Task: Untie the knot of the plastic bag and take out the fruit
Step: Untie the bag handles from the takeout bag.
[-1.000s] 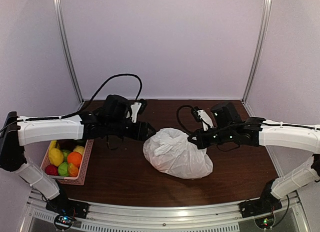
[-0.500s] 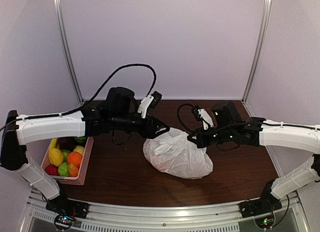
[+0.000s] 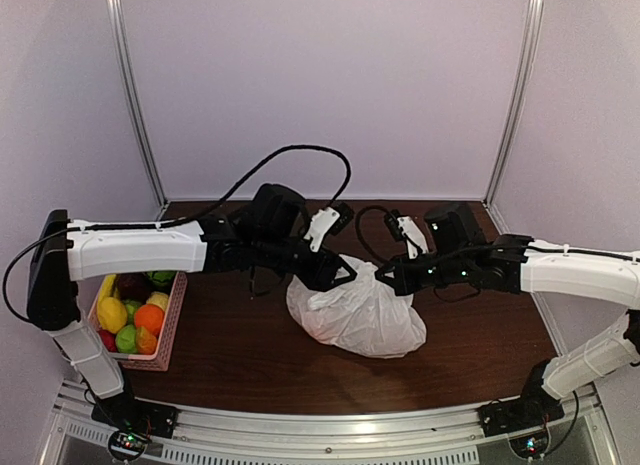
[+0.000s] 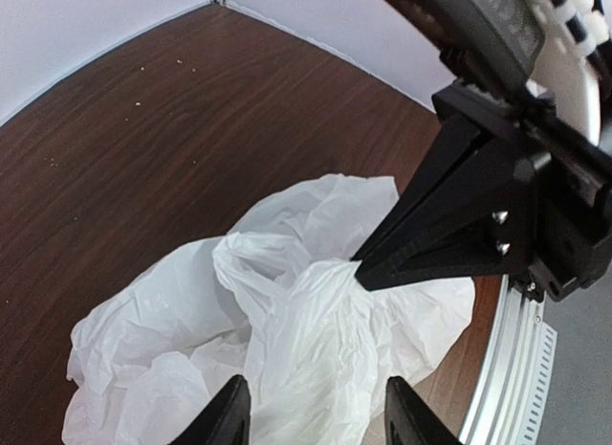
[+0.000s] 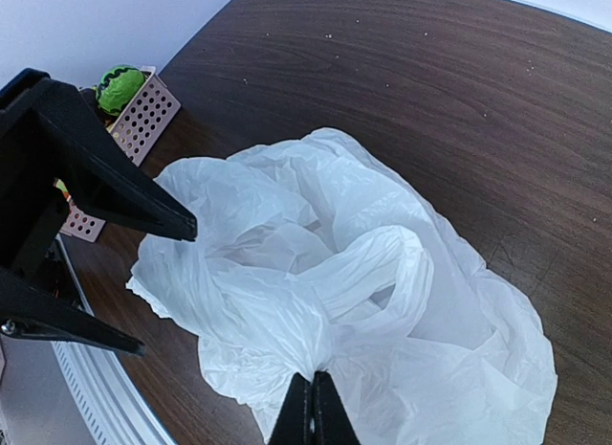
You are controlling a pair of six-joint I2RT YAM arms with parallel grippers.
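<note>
The white plastic bag (image 3: pixel 358 315) lies crumpled on the brown table; it also shows in the left wrist view (image 4: pixel 287 321) and the right wrist view (image 5: pixel 382 273). My right gripper (image 3: pixel 384 278) is shut on a pinch of the bag's upper right edge (image 5: pixel 311 407). My left gripper (image 3: pixel 347 275) is open, its fingers (image 4: pixel 226 418) straddling the bag's upper folds from the left. A handle loop (image 5: pixel 402 263) lies loose on top. I cannot make out a tied knot. No fruit shows inside the bag.
A pink basket (image 3: pixel 170 320) with several fruits stands at the table's left edge; its corner and a green fruit (image 5: pixel 120 86) show in the right wrist view. The back wall and side posts close in the table.
My left arm has moved a little right from the bag's upper left edge to over the bag's top, gripper open. The right gripper has kept its pinch and place.
</note>
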